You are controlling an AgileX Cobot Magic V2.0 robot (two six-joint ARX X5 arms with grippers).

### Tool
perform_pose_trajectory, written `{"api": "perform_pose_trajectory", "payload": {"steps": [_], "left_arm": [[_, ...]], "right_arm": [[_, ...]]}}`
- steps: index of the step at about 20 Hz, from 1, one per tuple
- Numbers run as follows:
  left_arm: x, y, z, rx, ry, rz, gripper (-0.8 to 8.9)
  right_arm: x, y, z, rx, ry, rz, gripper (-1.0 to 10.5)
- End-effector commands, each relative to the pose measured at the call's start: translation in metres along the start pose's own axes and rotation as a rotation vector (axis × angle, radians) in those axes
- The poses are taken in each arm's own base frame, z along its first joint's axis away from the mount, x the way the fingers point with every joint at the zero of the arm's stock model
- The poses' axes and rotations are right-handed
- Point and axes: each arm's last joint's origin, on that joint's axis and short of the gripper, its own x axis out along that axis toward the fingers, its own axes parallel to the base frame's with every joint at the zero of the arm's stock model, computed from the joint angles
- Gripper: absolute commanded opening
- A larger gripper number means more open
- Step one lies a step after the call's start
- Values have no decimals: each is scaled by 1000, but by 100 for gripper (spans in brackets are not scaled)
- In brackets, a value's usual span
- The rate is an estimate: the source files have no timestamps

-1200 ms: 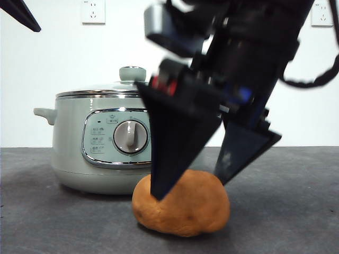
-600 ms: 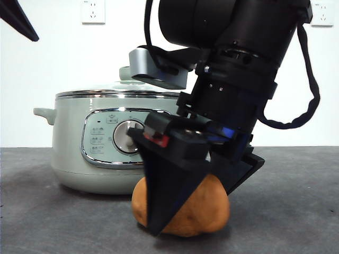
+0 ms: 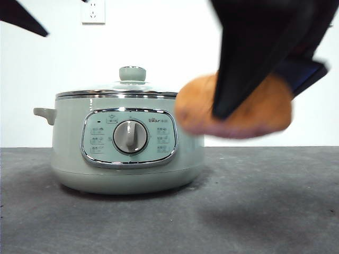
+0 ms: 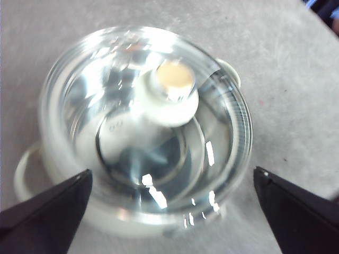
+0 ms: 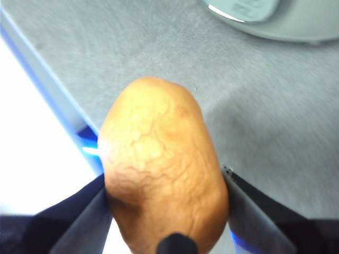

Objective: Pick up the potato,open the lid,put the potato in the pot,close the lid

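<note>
Right gripper [image 5: 167, 211] clamped across potato [image 5: 161, 164] midsection, clear of table; firm, matte, likely grippy; left gripper [image 4: 169, 211] spread above lid [image 4: 143, 132]; glass, fragile; take by knob [image 4: 172, 87].

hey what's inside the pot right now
Through the glass lid, the pot shows only glare and a blurred pale interior; contents are unclear. The potato is outside, held by the right gripper.
</note>
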Motion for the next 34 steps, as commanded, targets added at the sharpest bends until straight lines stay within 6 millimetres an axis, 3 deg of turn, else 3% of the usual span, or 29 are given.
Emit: {"api": "perform_pose_trajectory", "payload": {"steps": [1,7,11,14,16,17,21,23,28,34], "left_arm": [[19,-7,15,66,12,20,655],[85,-26,49,212,77,101,655],[116,-28,53,236,101,144,583],[127,-26,49,233,130,128,583],[128,-26,49,233,136,129,583],[128,-26,49,239,131,128,534],[128,-25,47,243,155,129,202],[128,-25,47,284,157,126,-17],[128,-22,51,286,125,135,-9],[110,-24,61,289,73,142,-9]], "right_arm": [[-19,1,-5,85,-51,2,-3],[-49,3,-20,169,-127,14,-2],[-52,3,-24,200,-106,13,-2],[-52,3,-24,199,-110,14,-2],[-52,3,-23,198,-119,15,-2],[-52,3,-23,198,-120,15,-2],[-52,3,-23,198,-122,15,-2],[-52,3,-23,198,-123,14,-2],[-52,3,-21,197,-144,15,-3],[-46,1,-9,295,-193,-49,-3]]}}
